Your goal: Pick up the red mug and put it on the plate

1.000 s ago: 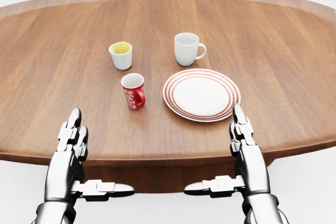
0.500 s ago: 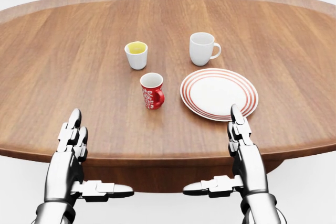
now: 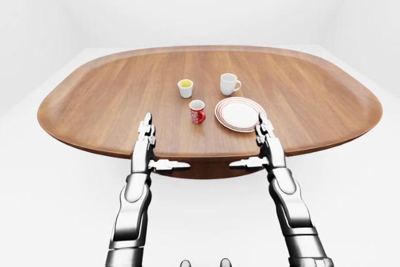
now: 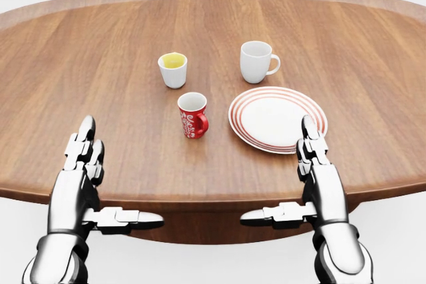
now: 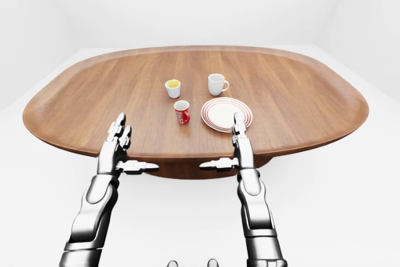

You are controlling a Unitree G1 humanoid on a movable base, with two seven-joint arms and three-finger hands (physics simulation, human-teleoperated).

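The red mug [image 4: 192,116] with white lettering stands upright on the wooden table [image 4: 80,64], handle toward the right. The white plate [image 4: 277,118] with red rings lies just right of it, apart from it. My left hand [image 4: 106,177] is open at the table's near edge, below and left of the mug. My right hand [image 4: 293,177] is open at the near edge, its fingertips [image 4: 309,126] over the plate's lower right rim. Both hands are empty.
A white cup [image 4: 173,69] with a yellow inside stands above and left of the red mug. A plain white mug [image 4: 257,61] stands above the plate. The eye views show the oval table [image 3: 94,92] in a white room.
A second ago the whole view shifted so the tabletop things slid right; since then they hold still. Both hands have risen and moved slightly outward.
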